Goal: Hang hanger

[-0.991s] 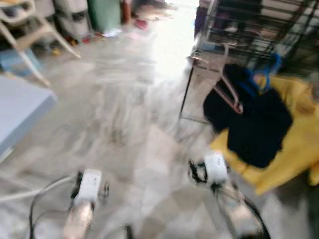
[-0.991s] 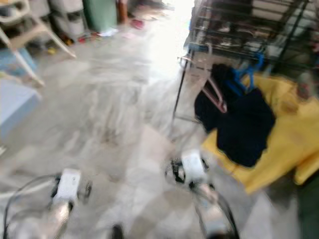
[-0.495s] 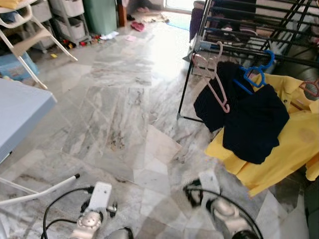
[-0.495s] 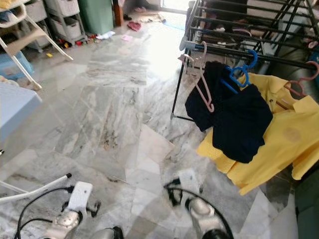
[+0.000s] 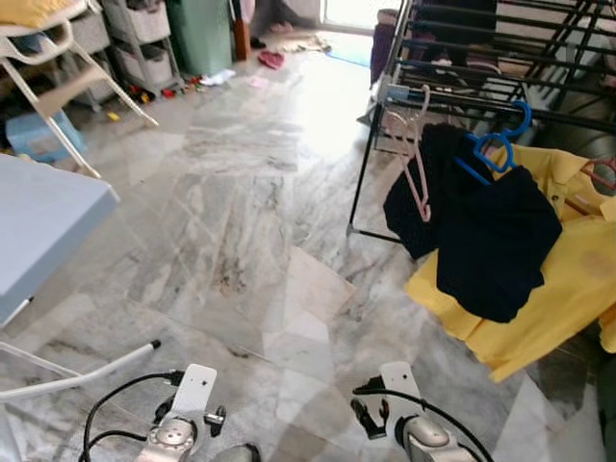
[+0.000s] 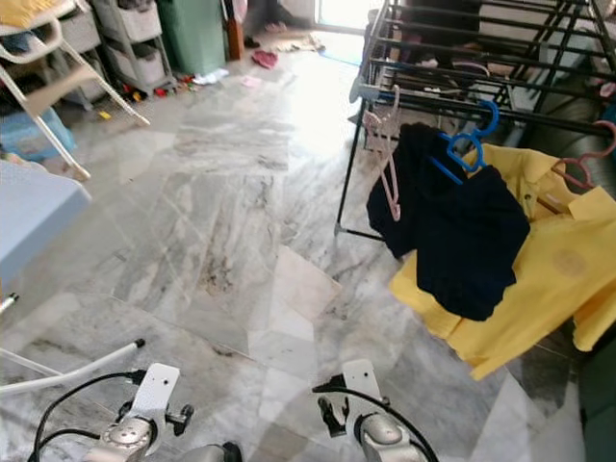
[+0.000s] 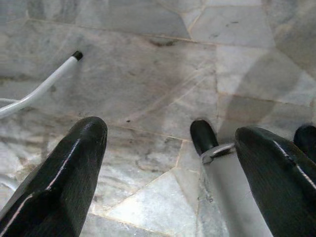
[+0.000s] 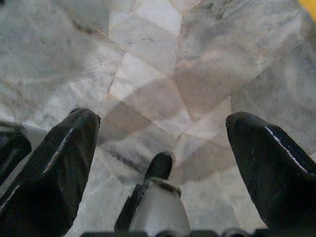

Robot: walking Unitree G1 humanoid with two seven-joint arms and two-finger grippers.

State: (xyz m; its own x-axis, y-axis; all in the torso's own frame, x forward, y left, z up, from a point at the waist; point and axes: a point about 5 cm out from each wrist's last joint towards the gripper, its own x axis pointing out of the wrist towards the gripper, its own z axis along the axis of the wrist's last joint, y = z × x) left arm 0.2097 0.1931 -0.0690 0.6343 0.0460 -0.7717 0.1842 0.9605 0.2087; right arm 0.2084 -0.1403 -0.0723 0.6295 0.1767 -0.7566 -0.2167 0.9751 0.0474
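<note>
1. risk, as a judgement: both arms hang low over the marble floor with nothing held, so the first reach has to cross a long open stretch; a hurried approach could knock the drying rack or snag a finger in the dark garment draped on it.
2. risk of picking the wrong thing: three hangers show on the rack; the pink hanger hangs bare at the near corner, the blue hanger sits in the dark garment, and another pink one peeks out above the yellow shirt; which of them the task means cannot be told.
3. left gripper: fingers spread wide, empty, pointing down at the floor; a white tube lies on the tiles near it.
4. right gripper: fingers likewise spread wide and empty over bare tiles.
5. position: the pink hanger is well apart from both grippers, ahead and to the robot's right, up on the rack's lower rail; the right gripper is the nearer of the two.
6. risk at the grasp: the hanger is thin and hangs free; a touch off its middle would probably swing it or slip it off the rail.
</note>
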